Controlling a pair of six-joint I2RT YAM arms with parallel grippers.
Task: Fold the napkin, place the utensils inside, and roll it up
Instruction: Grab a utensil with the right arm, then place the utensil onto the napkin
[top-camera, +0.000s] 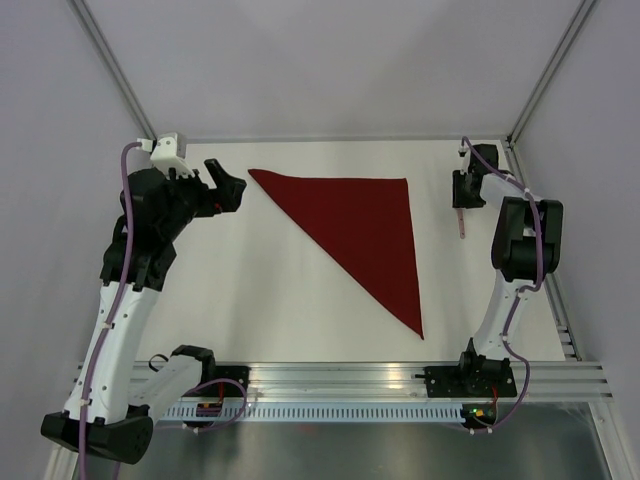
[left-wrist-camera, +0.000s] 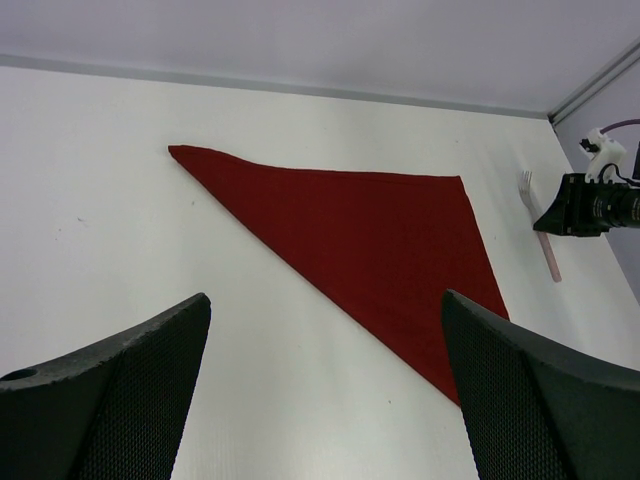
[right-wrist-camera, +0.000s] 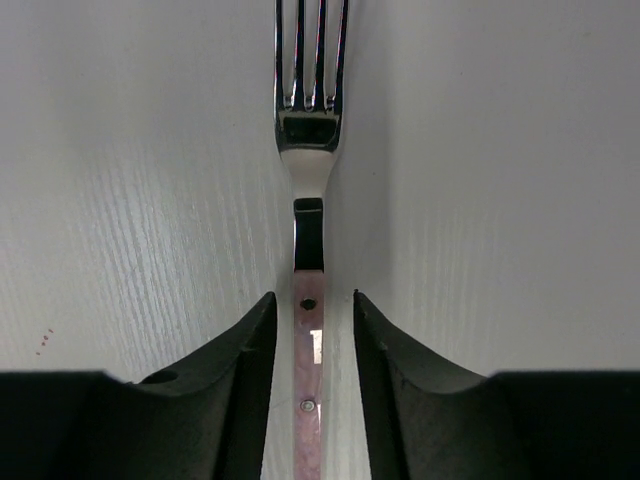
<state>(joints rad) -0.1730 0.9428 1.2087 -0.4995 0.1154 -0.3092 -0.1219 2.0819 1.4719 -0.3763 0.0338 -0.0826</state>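
The dark red napkin (top-camera: 360, 225) lies flat on the white table, folded into a triangle; it also shows in the left wrist view (left-wrist-camera: 370, 240). A fork (top-camera: 461, 225) with a pink handle lies near the right edge, right of the napkin, tines toward the back (right-wrist-camera: 310, 150). My right gripper (right-wrist-camera: 312, 300) is low over the fork with its fingers on either side of the handle; small gaps show on both sides. My left gripper (top-camera: 232, 190) is open and empty, just left of the napkin's far-left corner (left-wrist-camera: 325, 300).
The table's back wall edge (top-camera: 340, 140) runs just behind the napkin. A metal rail (top-camera: 340, 375) borders the near edge. The right arm (top-camera: 520, 250) stands along the table's right edge. The right wrist (left-wrist-camera: 590, 205) shows beside the fork (left-wrist-camera: 547, 235).
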